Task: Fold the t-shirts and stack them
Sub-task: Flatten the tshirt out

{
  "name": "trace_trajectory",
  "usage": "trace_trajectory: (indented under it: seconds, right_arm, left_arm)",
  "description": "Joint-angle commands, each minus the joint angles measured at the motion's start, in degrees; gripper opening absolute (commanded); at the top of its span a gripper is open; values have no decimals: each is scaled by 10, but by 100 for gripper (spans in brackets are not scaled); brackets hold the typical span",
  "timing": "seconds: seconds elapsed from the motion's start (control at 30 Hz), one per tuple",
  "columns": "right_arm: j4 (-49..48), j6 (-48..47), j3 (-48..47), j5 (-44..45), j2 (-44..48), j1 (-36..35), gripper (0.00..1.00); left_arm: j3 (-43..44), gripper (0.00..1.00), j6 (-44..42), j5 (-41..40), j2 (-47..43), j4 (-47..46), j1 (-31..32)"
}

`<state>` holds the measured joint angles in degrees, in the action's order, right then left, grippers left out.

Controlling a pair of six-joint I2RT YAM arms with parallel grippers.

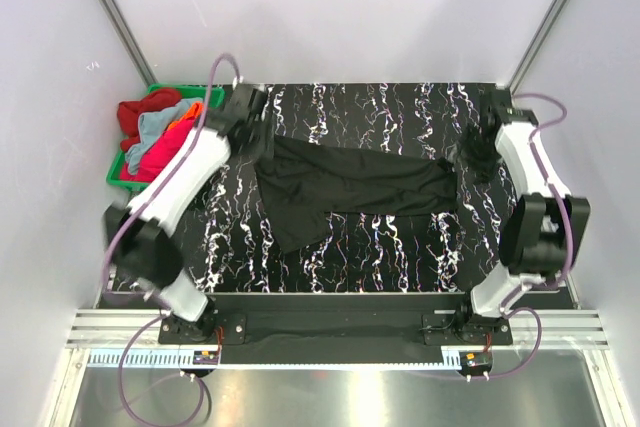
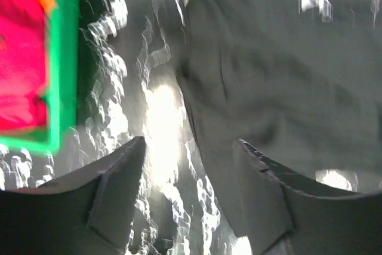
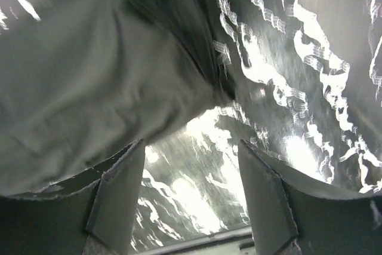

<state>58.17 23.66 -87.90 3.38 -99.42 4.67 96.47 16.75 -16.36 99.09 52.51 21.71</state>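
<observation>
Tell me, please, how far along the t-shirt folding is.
Nothing is folded or stacked yet. The black cloth t-shirt lies rumpled on the marbled table, the open left end effector and open right end effector at its ends. The red, blue, orange and pink shirts wait in the green plastic bin.

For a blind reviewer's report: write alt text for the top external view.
A black t-shirt lies spread and rumpled across a black marbled table, with the left claw at its left end and the right claw at its right end. A green bin holding coloured t-shirts sits by the table's far left corner.
</observation>
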Motion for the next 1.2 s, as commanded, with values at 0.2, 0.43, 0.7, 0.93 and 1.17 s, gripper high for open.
trace_trajectory:
  seconds: [0.2, 0.43, 0.7, 0.93, 1.17]
  right_arm:
    - [-98, -1, 213, -95, 129, 9, 55]
    - [-131, 10, 237, -126, 114, 38, 47]
    - [-134, 13, 233, -126, 103, 47, 42]
    - [-133, 14, 232, -117, 100, 51, 42]
    - [-136, 29, 237, -94, 99, 58, 42]
  left_arm:
    - [-432, 55, 160, 211, -326, -115, 28]
    - [-525, 54, 234, 246, -302, -194, 33]
    - [-544, 51, 296, 268, -219, -260, 39]
    - [-531, 45, 331, 238, -140, -259, 66]
    - [-516, 47, 364, 198, -123, -214, 82]
